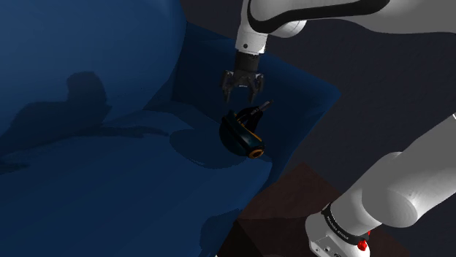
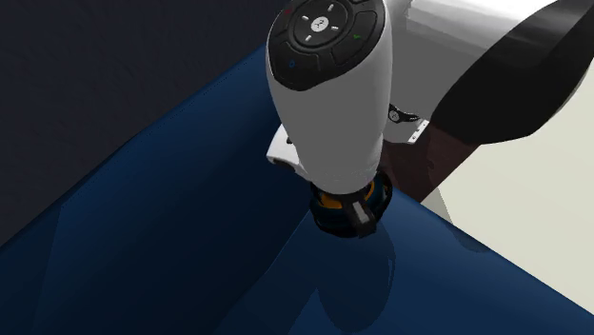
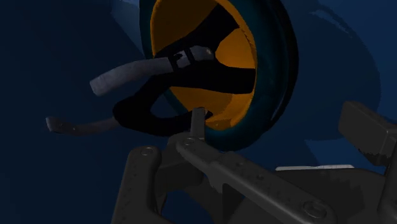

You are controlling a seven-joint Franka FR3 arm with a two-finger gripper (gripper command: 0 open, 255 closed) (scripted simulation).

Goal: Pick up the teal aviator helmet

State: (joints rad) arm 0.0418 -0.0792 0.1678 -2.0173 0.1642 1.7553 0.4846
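Teal helmet point(image 1: 238, 136) just below the gripper point(image 1: 243, 94), fingers spread, seemingly clear of it.

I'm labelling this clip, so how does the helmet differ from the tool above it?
The helmet is dark teal with an orange lining; the tool is all black. The helmet lies on the blue cushion; the tool hangs above it with fingers apart. Both are small beside the cushion.

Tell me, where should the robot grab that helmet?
Probably its teal rim. The helmet lies tipped on the blue cushion with its orange-lined opening facing the tool, so come from above: one finger inside, one outside.
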